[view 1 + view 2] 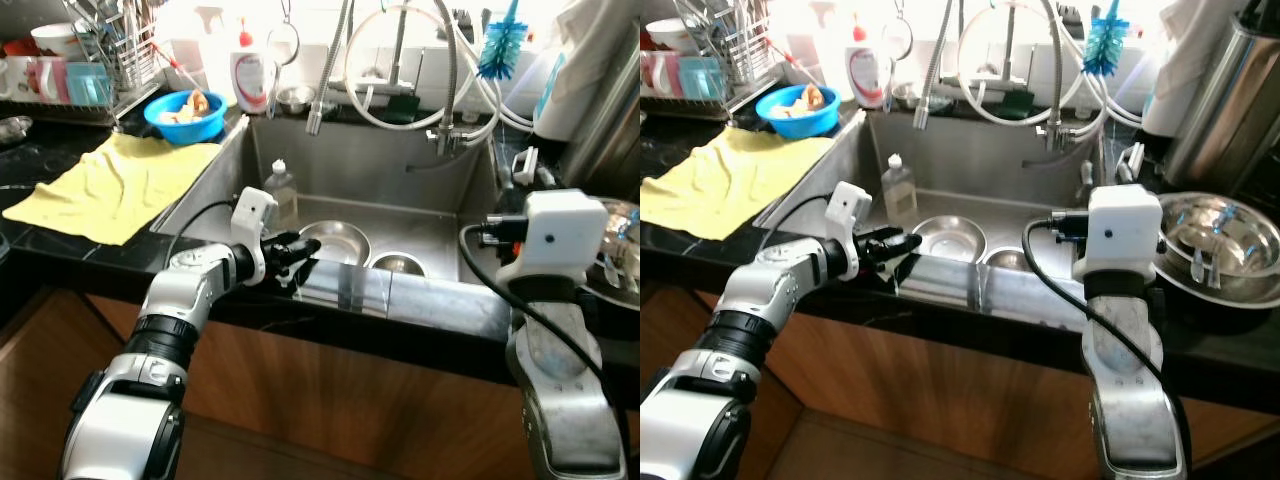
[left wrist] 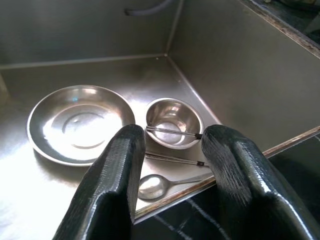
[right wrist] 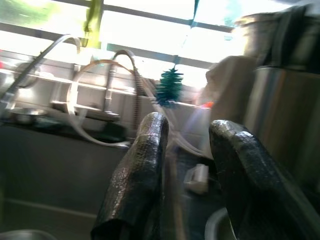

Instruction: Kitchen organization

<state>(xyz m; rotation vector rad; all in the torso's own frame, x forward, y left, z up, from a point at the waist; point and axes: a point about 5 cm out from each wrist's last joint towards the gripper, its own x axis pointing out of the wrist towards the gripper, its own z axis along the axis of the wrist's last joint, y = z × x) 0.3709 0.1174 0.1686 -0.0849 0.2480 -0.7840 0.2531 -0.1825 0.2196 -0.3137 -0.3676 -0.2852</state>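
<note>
Steel plate (image 2: 80, 122), small steel bowl (image 2: 174, 121), two chopsticks (image 2: 172, 131) and spoon (image 2: 162, 185) lie on the sink (image 1: 400, 180) floor near its front wall; left gripper (image 2: 170, 165), fingers apart, hovers above; right gripper (image 3: 187, 170), fingers apart, over the right counter edge

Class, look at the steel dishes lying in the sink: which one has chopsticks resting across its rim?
The small steel bowl, beside the wider, shallow steel plate. One chopstick lies across the bowl's rim; the plate holds nothing.
</note>
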